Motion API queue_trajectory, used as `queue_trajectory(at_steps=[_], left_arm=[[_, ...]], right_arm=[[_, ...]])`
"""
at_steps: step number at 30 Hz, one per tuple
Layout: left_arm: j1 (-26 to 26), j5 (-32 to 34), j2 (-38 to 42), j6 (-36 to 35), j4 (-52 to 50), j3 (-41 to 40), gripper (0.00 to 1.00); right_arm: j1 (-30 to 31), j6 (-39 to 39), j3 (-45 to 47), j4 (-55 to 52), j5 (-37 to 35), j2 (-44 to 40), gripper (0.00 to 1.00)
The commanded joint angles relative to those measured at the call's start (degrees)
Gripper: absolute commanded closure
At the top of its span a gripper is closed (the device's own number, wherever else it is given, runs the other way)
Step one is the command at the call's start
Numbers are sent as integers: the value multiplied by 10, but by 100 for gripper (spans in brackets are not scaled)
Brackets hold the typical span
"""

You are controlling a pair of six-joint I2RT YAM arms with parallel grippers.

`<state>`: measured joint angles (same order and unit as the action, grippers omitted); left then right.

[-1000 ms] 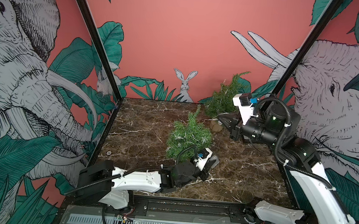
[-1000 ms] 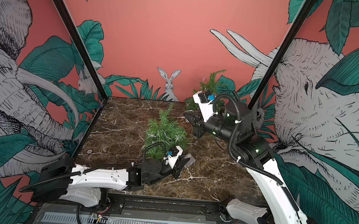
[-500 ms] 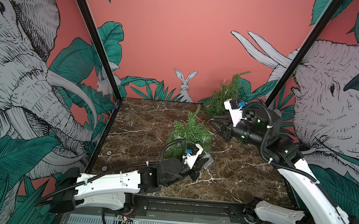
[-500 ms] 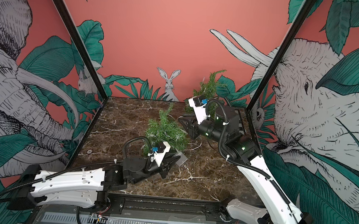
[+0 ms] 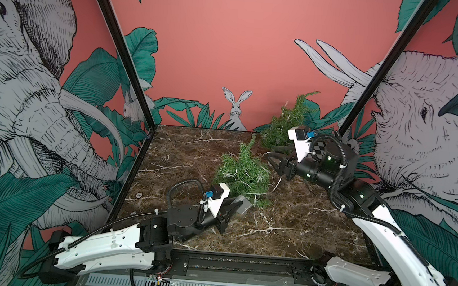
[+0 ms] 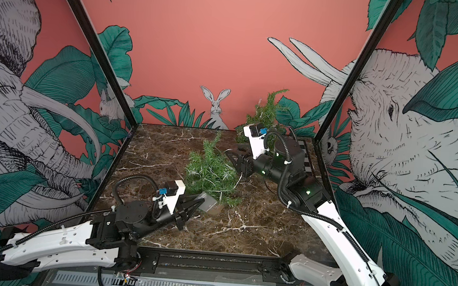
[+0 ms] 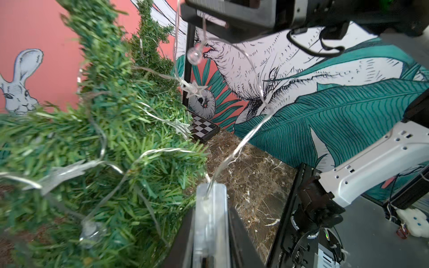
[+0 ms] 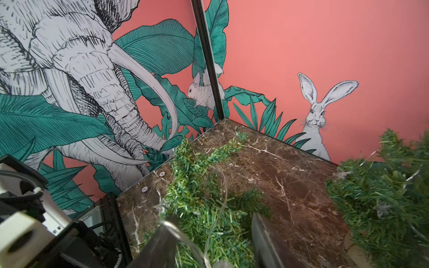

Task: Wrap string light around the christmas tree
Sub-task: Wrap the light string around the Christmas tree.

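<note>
Jungle-mural walls close in a brown marble surface point(image 5: 285, 230). 2 small Christmas trees are on it: the middle tree point(image 5: 243, 172) and the corner tree point(image 5: 287, 125) at the far right. The middle tree lies between the 2 claws. The right claw point(image 5: 272, 163) hangs just beside it, jaws parted about halfway and gripping nothing, with clear wire draped over 1 finger point(image 8: 160, 246). The left claw point(image 5: 235, 205), low by that tree's foot, is clamped on the 1 clear battery box point(image 7: 210, 222). The string light point(image 7: 241, 143) runs from it into the branches.
</note>
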<state>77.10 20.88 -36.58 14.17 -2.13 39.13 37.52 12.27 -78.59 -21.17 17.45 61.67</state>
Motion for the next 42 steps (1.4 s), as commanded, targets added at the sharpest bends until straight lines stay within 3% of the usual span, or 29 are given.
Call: queue_trajectory(at_steps=[1, 6, 10, 18, 31, 39, 42], left_arm=[[-1, 31, 30, 7, -60, 3, 100], [-1, 36, 53, 5, -142, 30, 100], [0, 11, 69, 13, -208, 60, 100], [-1, 101, 83, 37, -351, 111, 100], [-1, 198, 97, -51, -265, 142, 100], [-1, 398, 39, -118, -243, 168, 100], [-16, 401, -13, -147, -229, 185, 100]], right_arm=[[3, -13, 13, 45, -30, -16, 39], [3, -25, 28, 52, -27, -20, 28], [3, -33, 57, 59, -28, -26, 25], [3, -35, 88, 85, -36, -35, 24], [3, -51, 116, 112, -55, -46, 23], [3, -54, 125, 115, -64, -52, 22], [3, -56, 129, 116, -69, -57, 22]])
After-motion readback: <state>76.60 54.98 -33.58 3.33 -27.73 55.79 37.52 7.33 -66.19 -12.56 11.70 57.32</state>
